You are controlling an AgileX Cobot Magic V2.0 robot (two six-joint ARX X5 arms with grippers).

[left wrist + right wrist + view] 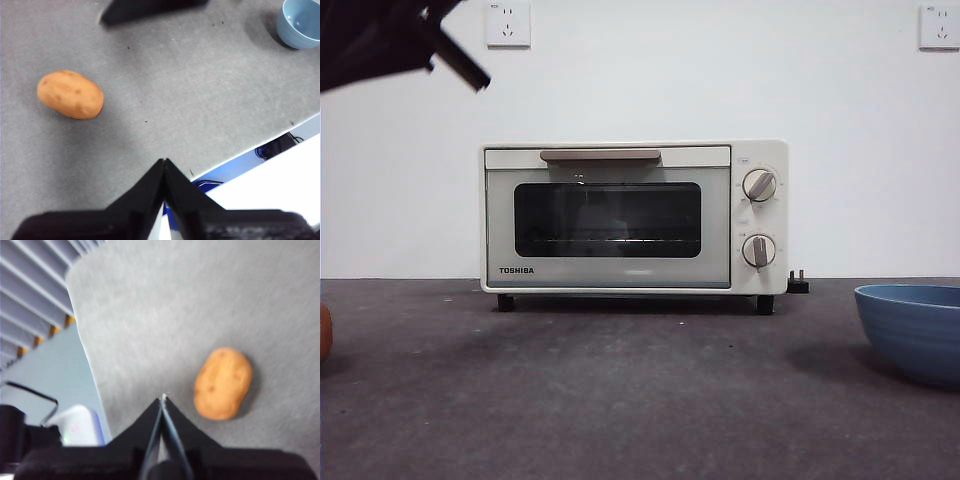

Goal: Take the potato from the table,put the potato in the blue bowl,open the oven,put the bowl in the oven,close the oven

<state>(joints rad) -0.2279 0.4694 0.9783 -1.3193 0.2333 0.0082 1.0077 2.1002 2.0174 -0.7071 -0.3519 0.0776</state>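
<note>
Matt speckled grey table [620, 400], smooth orange-brown skin on the potato [70, 94], glossy dark glass door on the cream oven [634, 217], smooth ridged blue bowl [912, 328].

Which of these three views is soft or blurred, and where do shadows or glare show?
Right wrist view: blurred overall, the potato soft-edged. Left wrist view: sharper on the potato, but the dark arm at the top is smeared, and the white area off the table is blown out. Front view: sharp; soft shadow beside the blue bowl, faint reflections in the oven glass.
</note>
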